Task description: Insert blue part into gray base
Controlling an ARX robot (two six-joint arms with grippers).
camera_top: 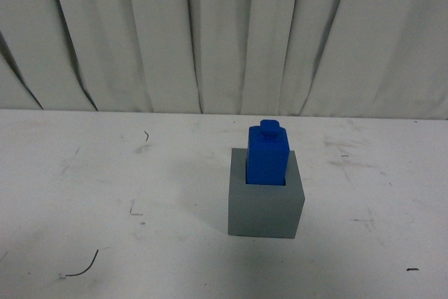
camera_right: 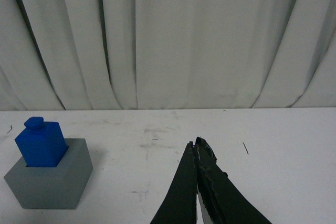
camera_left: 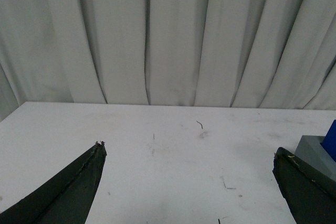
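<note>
The left pincer (camera_left: 186, 153) stands wide open over the scuffed white table (camera_top: 105, 173), holding nothing; right of centre in the front view, the matte gray cube base (camera_top: 266, 208) rests on that table. The bright blue rectangular plastic block (camera_top: 267, 155) sits upright in its top recess, knob at 12 o'clock; the right pincer (camera_right: 195, 145) is closed and empty, well apart from both.

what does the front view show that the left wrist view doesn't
Only the front view shows the whole gray base with the blue part standing in its top recess, and no gripper. Only the left wrist view shows the left gripper, its jaws wide apart and empty. Both show the white table, the curtain behind, and at least an edge of the base and part.
</note>
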